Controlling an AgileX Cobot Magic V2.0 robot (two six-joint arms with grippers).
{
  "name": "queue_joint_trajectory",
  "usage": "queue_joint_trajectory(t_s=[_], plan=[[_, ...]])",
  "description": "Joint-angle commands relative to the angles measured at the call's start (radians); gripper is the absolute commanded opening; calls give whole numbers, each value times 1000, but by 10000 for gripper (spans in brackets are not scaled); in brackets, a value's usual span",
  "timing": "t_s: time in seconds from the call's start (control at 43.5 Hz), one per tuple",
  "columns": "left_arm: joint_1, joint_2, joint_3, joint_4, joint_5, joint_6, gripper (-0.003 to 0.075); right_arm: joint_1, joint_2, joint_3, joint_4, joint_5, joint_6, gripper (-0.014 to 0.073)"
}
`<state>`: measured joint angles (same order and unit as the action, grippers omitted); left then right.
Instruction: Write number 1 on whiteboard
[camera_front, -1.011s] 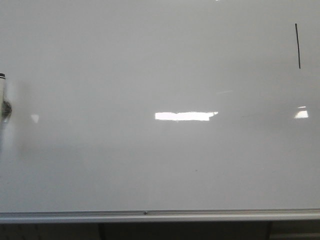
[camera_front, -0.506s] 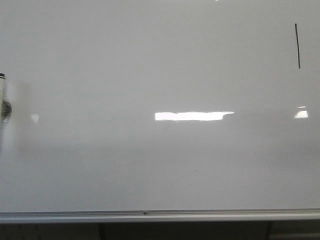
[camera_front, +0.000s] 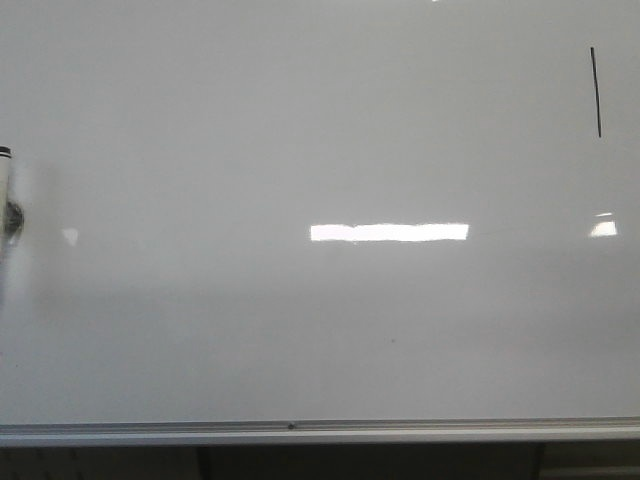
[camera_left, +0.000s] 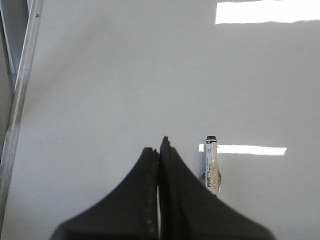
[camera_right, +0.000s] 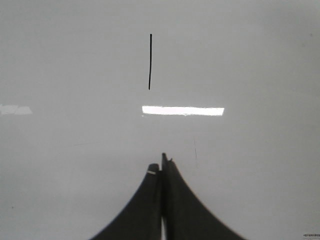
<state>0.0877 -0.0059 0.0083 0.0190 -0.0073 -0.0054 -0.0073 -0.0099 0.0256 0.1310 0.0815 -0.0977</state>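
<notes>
Rail (camera_front: 300, 430) comes first, one silver strip along the near edge of the single whiteboard (camera_front: 300, 330). Beyond it lies wide bare white surface, marked only by bright light reflections. One marker pen (camera_front: 5, 190) (white, black cap) lies at the front view's far left edge, only partly in sight. One number 1 (camera_front: 596, 91), a thin black stroke slightly slanted, sits far from the rail, close to the front view's right edge and well apart from the pen.

Two grippers show, one in each wrist view. Left gripper (camera_left: 159, 150) has its fingers pressed together with nothing between them; the pen (camera_left: 212, 167) lies just beside it, not held. Right gripper (camera_right: 162, 164) is likewise closed and empty, with the 1 (camera_right: 150, 61) ahead of its tips, past a light reflection.
</notes>
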Motion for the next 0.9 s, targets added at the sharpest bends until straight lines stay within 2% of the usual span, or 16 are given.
queue_joint_trajectory(t_s=[0.0,0.873], plan=[[0,-16,24,-2,-86,-11,-20,-5,-17,-21,5,-95,12,-69],[0,-16,24,-2,-86,-11,-20,-5,-17,-21,6,-96,29,-69]])
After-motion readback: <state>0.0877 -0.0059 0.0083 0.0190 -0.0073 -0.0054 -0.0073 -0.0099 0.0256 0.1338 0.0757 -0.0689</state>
